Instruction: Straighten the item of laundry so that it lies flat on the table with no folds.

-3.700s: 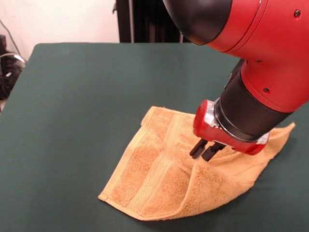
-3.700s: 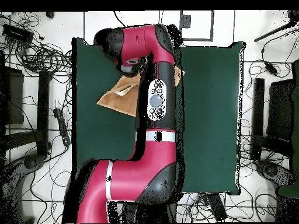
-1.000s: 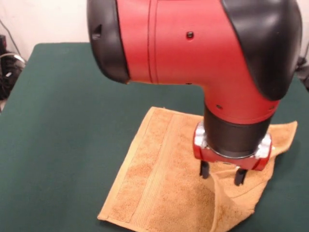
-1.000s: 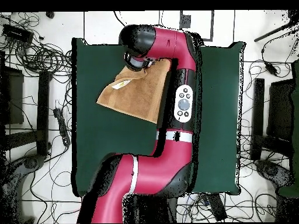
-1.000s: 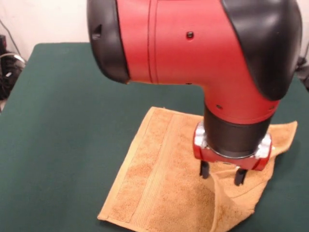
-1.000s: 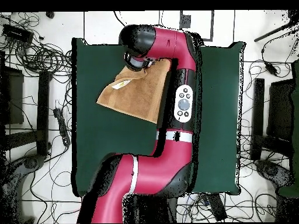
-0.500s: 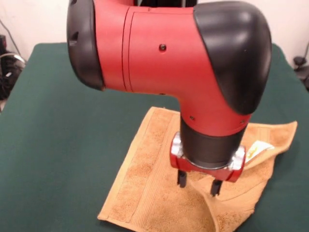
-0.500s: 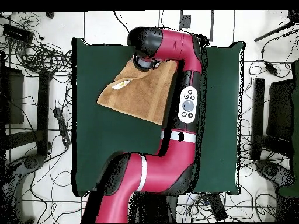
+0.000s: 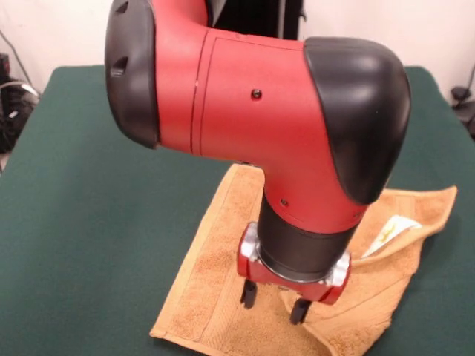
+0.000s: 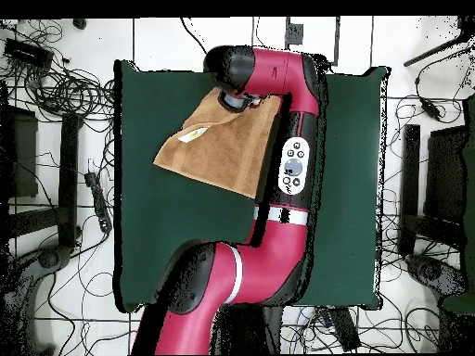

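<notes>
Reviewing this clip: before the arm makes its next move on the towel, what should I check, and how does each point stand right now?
1. Gripper open: ok, the two fingers stand apart with nothing between them.
2. Gripper over the towel: ok, it is above the towel's front part.
3. Fingers touching the cloth: cannot tell.
4. Towel flat: not ok, a raised fold runs along the side with the white label.
5. Towel fully on the table: ok in the overhead view, though its front corner runs out of the front view.
6. Far corner spread out: ok.
</notes>
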`<state>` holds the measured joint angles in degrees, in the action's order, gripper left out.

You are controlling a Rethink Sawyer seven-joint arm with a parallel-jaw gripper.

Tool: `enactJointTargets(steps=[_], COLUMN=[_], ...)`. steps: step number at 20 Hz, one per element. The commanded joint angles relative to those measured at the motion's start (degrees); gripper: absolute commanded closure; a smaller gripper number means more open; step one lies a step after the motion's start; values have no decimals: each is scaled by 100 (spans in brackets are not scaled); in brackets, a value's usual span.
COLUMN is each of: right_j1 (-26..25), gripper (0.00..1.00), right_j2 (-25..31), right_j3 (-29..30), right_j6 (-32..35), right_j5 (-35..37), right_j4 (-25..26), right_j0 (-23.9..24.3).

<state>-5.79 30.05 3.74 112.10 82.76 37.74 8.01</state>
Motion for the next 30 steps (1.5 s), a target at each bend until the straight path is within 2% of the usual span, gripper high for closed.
enactJointTargets(steps=[1,2,5,7,10,18,24,30], right_j1=[98,68,94,196,311,330,257,212], gripper=[0,0,0,0,0,0,0,0], right_j2=[251,-105,-847,-1153,-1346,-1523,-1534,-1413], right_j3=[684,856,1629,2093,2428,2433,2272,1725], right_j6=[331,668,1149,1467,1829,1786,2007,1620], right_j5=[-1439,-1878,-3007,-3459,-3626,-3426,-3130,-2129], right_j4=[352,117,-383,-454,-518,-722,-972,-1237], right_j0=[-330,-367,-325,-317,-333,-376,-418,-456])
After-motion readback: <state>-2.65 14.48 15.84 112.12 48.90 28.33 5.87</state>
